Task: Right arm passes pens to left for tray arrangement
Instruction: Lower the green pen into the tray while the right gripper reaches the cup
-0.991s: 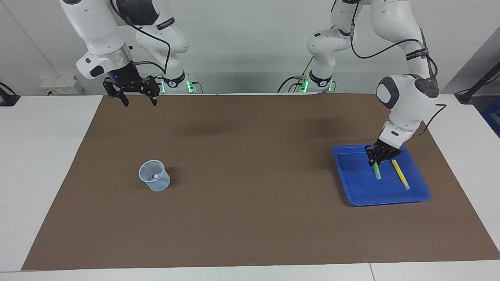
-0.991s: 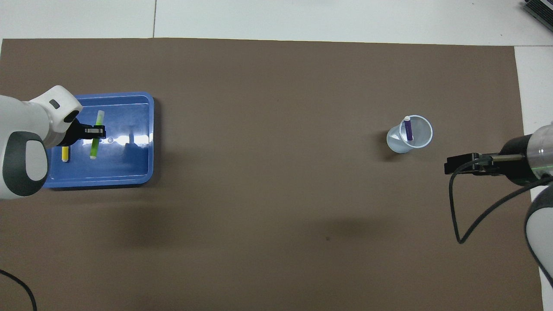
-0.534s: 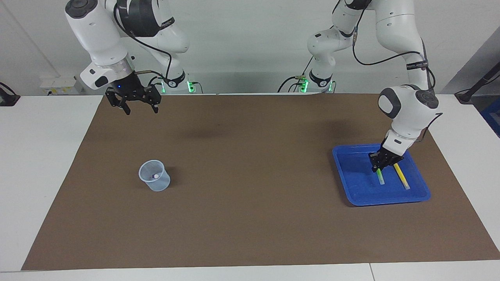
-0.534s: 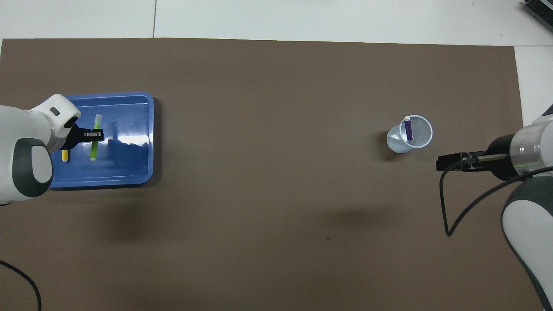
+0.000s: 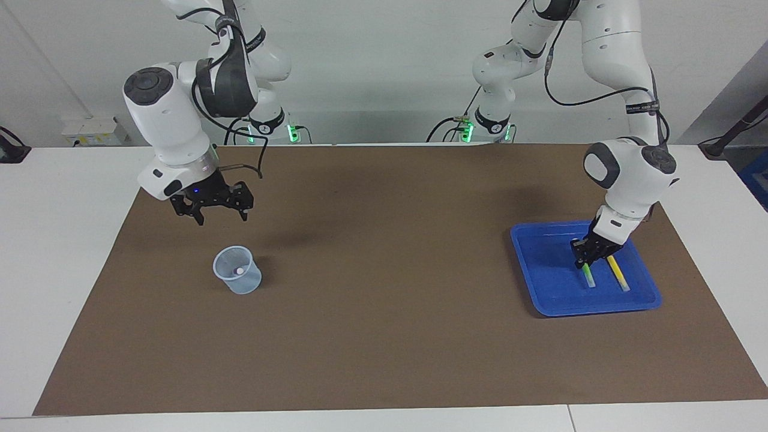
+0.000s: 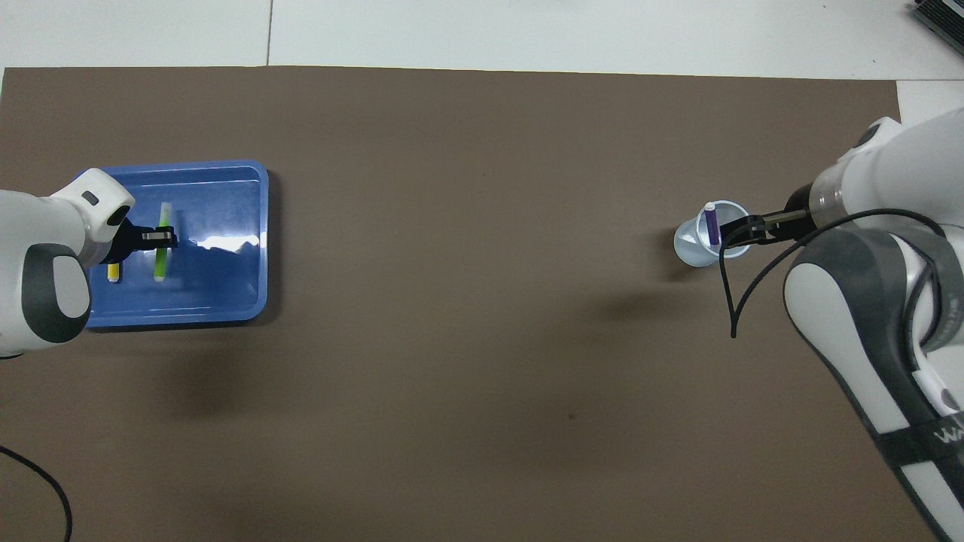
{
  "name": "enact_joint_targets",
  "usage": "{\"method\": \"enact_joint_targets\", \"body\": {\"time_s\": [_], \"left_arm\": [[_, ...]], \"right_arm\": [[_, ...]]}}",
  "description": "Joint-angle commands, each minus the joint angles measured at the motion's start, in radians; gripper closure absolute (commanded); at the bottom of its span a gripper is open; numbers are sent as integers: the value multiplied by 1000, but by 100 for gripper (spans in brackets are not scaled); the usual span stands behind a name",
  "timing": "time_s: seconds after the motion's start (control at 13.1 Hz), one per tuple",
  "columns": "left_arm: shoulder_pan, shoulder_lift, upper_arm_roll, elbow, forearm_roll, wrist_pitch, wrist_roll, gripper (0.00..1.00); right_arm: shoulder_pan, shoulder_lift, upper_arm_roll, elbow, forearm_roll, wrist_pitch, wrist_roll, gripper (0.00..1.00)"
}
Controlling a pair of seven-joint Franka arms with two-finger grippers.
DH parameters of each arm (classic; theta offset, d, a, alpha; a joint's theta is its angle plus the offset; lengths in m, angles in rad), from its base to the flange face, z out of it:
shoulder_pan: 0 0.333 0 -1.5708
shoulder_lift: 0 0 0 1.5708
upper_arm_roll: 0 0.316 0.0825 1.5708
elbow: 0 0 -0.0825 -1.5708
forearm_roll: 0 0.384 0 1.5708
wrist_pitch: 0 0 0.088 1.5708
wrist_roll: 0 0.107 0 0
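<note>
The blue tray (image 5: 531, 270) (image 6: 226, 297) lies toward the left arm's end of the table. A yellow pen (image 5: 616, 273) (image 6: 114, 271) lies flat in it. Beside that pen, my left gripper (image 5: 585, 258) (image 6: 162, 238) is low inside the tray, shut on the green pen (image 5: 588, 276) (image 6: 160, 263), whose free end is down at the tray floor. The purple pen (image 6: 711, 226) stands in a translucent cup (image 5: 237, 277) (image 6: 697, 252) toward the right arm's end. My right gripper (image 5: 221, 216) (image 6: 742, 232) hangs open in the air by the cup's rim.
A brown mat (image 5: 384, 300) covers most of the white table. The right arm's black cable (image 6: 734, 301) loops down beside the cup. The mat between cup and tray holds nothing else.
My right gripper has swung down from near its base to just over the cup. My left gripper has sunk lower into the tray with the green pen.
</note>
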Motion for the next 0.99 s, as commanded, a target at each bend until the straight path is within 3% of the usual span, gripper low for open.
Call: {"method": "enact_joint_targets", "body": {"time_s": [0.0,0.15,0.23,0.38,0.46,0.61,0.69,0.76,0.84,0.91], "left_arm": [[9,18,-3,-10,19,47,0,100],[9,24,-3,-10,19,61,2,100],[14,24,7,-11,19,58,5,93],[14,24,7,-10,19,58,6,92],[15,23,8,-10,19,58,12,91],[14,23,8,-11,19,57,15,79],[14,24,8,-10,19,57,15,78],[14,24,8,-10,19,55,17,63],[14,23,8,-11,19,52,23,56],[14,23,8,-11,21,52,28,55]], "right_arm": [[11,139,2,126,-44,-6,6,0],[18,191,4,130,-75,53,6,0],[26,220,4,130,-79,79,6,1],[43,242,4,128,-79,106,7,3],[49,242,2,128,-79,97,7,7],[51,241,2,122,-87,99,7,19],[49,242,2,120,-104,100,9,27],[51,242,2,116,-116,105,9,30],[52,242,2,113,-127,108,9,36],[54,242,2,110,-135,108,9,45]]}}
